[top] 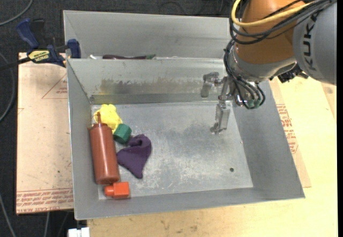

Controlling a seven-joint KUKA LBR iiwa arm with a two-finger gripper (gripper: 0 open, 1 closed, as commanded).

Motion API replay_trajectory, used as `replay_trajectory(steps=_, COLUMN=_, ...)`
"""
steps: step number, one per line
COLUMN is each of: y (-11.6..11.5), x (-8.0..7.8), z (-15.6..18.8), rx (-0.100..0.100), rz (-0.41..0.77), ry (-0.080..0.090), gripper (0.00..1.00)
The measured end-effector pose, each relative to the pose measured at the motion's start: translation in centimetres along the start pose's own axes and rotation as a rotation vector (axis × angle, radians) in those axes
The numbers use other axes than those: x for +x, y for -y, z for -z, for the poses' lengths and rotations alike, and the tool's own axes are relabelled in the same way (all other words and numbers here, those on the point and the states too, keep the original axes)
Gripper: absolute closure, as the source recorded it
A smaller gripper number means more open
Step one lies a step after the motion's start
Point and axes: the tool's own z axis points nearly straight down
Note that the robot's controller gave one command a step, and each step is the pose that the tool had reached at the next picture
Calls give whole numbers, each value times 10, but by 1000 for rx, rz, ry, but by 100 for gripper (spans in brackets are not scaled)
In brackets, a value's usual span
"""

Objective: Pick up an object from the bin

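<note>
1. Grey bin (187, 163) floor lies bare beneath me, so nothing here is within reach.
2. My gripper (220, 119) hangs low over that bare patch. I cannot tell if it is open or shut, and I see nothing in it.
3. Everything lies close together, crowded along the left wall: cloth (135, 154), green block (122, 133), bottle (103, 155), yellow toy (109, 115), orange block (118, 190).
4. The cloth lies nearest, its right side clear, so it is probably the easiest pick.
</note>
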Motion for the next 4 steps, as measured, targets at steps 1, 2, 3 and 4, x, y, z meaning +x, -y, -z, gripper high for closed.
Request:
replay_trajectory(steps=1, y=0, x=-1, z=5, rx=0, rz=0, ry=8, gripper=0)
replay_trajectory(steps=2, y=-28, x=42, z=38, rx=1, rz=-5, ry=-5, gripper=0)
replay_trajectory(steps=3, y=-22, x=32, z=96, rx=-4, rz=18, ry=3, gripper=0)
replay_trajectory(steps=4, y=0, x=21, z=94, rx=1, rz=-36, ry=23, gripper=0)
